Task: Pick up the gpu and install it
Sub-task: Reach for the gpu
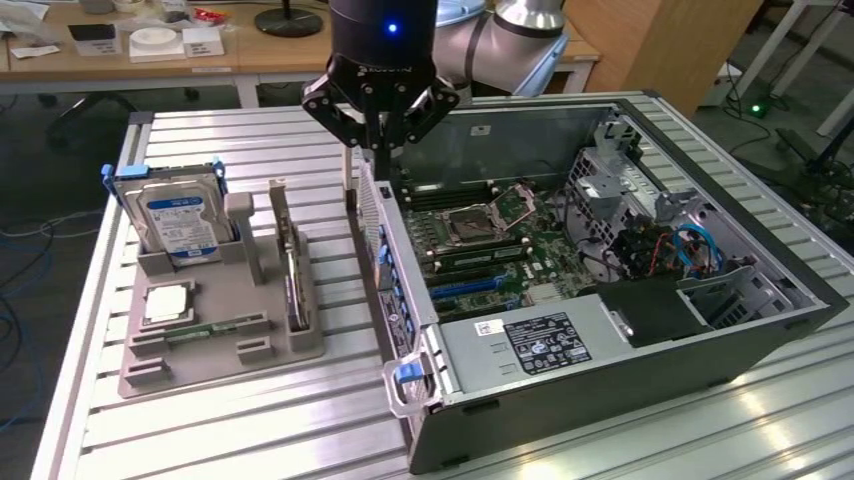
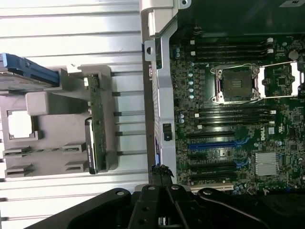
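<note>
The tool (image 1: 379, 168) is clenched with nothing seen between its tips. It hangs over the computer case (image 1: 574, 420), at the wall facing the grey holder (image 1: 200, 355); contact with that wall cannot be confirmed. The slatted counter (image 1: 240, 430) carries the case, which lies open. The holder sits beside the case. The gpu (image 1: 292, 275) stands on edge in the holder slot nearest the case. The hard drive (image 1: 180, 215) stands farther from the case.

gpu (image 1: 288, 270) (image 2: 94, 143): thin dark card, upright on edge in grey holder (image 1: 214, 355)
</note>
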Tool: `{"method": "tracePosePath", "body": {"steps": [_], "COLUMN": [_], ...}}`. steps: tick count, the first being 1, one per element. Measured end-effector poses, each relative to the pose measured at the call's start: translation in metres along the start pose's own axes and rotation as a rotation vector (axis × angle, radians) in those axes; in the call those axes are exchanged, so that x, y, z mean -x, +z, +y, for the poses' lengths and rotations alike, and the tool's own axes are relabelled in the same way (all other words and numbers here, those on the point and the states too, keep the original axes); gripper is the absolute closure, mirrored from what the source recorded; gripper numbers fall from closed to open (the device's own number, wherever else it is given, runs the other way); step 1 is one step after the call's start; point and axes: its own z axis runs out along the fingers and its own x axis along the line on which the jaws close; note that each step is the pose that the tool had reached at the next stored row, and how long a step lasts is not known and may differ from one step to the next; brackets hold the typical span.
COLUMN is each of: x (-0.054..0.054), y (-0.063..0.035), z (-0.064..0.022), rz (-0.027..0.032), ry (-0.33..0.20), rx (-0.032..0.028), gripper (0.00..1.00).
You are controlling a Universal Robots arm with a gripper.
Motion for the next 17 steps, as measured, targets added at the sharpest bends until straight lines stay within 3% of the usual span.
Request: {"method": "tracePosePath", "body": {"steps": [17], "x": [-0.0096], "y": [-0.0005], "z": [-0.0062], "rz": [-0.0001], "ry": [0.000], "rx": [0.0000], "gripper": [0.90]}}
